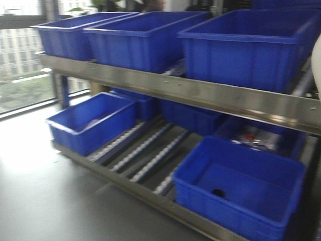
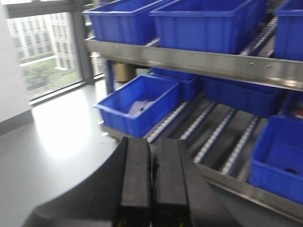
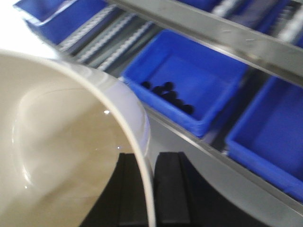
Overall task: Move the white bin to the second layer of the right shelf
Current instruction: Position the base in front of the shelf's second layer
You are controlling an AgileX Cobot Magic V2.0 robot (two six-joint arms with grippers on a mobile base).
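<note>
**Entry: white bin [image 3: 61, 156].** Glossy cream-white tub, its smooth interior seen in the right wrist view. It is held in the air in front of the rack and rests on no level. Its rim wall is clamped between the 2 black fingers [image 3: 130, 189] of the right end effector [image 3: 150, 158].

**Left end effector [image 2: 152, 142].** The 2 black pads are pressed together with nothing between them. It is poised over the floor, facing the rack.

**Steel-framed rack [image 1: 200, 93].** 2 levels are seen.
- Upper level: 3 upper blue crates [image 1: 145, 37] are set side by side.
- Lower rack level [image 1: 145, 150]: sloping rails are lined with rows of small white rollers. A bare stretch lies between the left blue crate [image 1: 93, 123] and the right blue crate [image 1: 241, 186]. More blue crates are set further back.

**Contents.**
- Left blue crate: a pale sheet-like item [image 2: 139, 108], too blurred to be identified.
- Right blue crate: small black round pieces [image 3: 165, 92].

**Surface.** The grey floor [image 1: 50, 201] is smooth and glossy, and is brightened by daylight near the rack's left end.

**Room.** A tall window [image 2: 42, 52] is set at the left. Buildings and greenery are seen through it.
</note>
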